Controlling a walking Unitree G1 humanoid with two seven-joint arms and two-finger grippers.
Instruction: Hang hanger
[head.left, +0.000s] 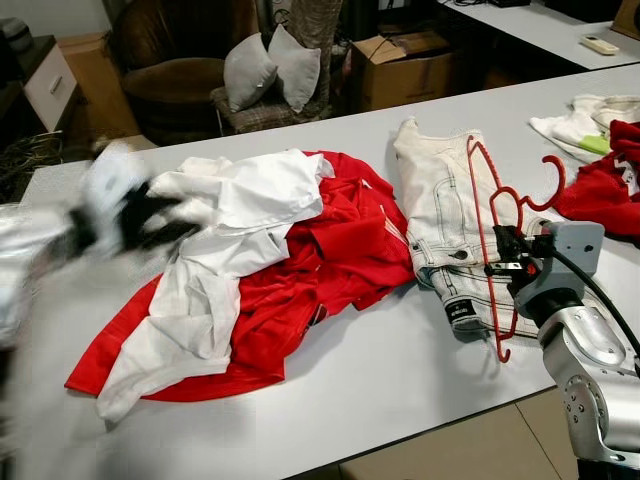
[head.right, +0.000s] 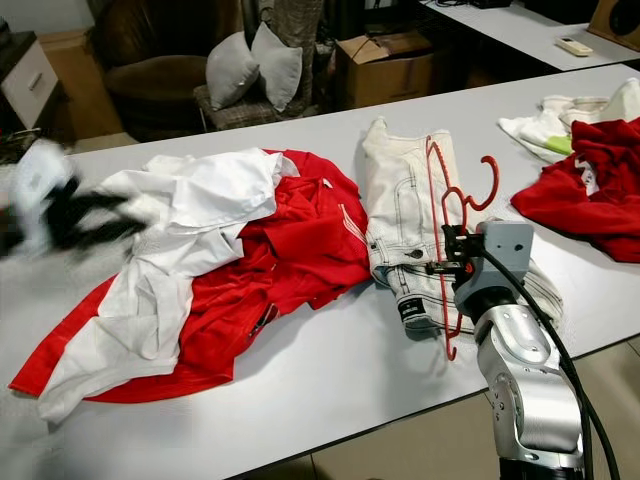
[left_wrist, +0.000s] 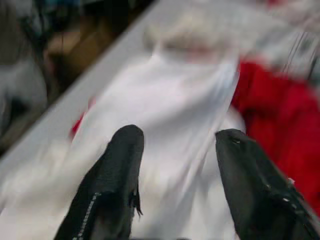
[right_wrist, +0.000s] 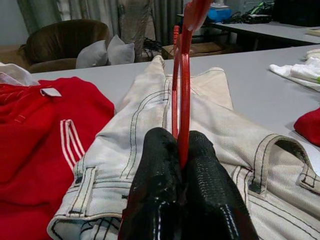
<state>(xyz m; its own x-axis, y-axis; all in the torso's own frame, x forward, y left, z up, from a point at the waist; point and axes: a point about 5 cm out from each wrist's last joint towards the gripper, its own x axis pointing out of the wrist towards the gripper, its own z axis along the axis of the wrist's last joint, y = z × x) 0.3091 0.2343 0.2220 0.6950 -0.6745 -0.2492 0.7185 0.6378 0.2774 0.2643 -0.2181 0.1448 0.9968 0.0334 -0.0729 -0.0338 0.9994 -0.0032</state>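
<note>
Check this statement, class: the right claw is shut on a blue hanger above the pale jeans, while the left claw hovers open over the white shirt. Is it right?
Not quite. The hanger is red, not blue, as the right wrist view shows. The rest stands: the right claw is shut on it above the pale jeans, and the left claw hovers open over the white shirt.

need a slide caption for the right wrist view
Right gripper shut on the red hanger, held above the cream jeans beside a red jacket on the grey table.
</note>
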